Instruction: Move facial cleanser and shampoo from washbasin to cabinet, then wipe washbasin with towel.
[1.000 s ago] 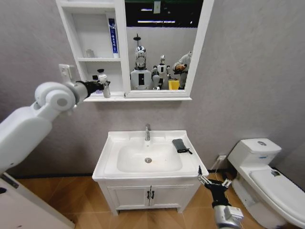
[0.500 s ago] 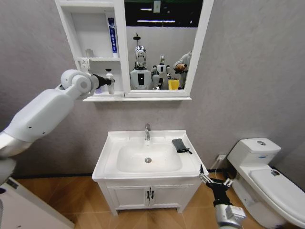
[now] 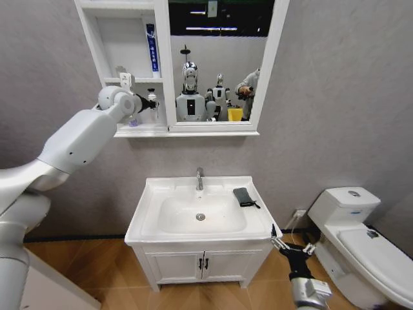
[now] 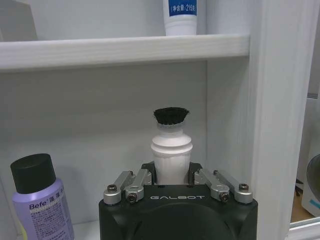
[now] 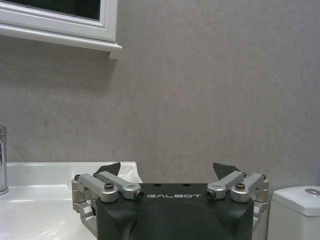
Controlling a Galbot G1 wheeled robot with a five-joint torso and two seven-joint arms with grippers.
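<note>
Grey wall carries the cabinet [image 3: 132,132], where the left gripper [image 3: 147,103] clenches a white bottle [image 4: 171,150] on the lowest shelf beside one purple bottle [image 4: 39,205]. One tube [image 3: 151,50] stands a shelf above; one towel [image 3: 243,196] lies on the washbasin [image 3: 148,226], and the right gripper [image 3: 289,244] hangs splayed by one toilet [image 3: 361,242]

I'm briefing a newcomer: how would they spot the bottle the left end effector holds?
Find the white wall-hung cabinet above the washbasin; on its lowest open shelf the left end effector grips a white plastic bottle. Its black bristly top distinguishes it from the lilac black-capped bottle beside it.
</note>
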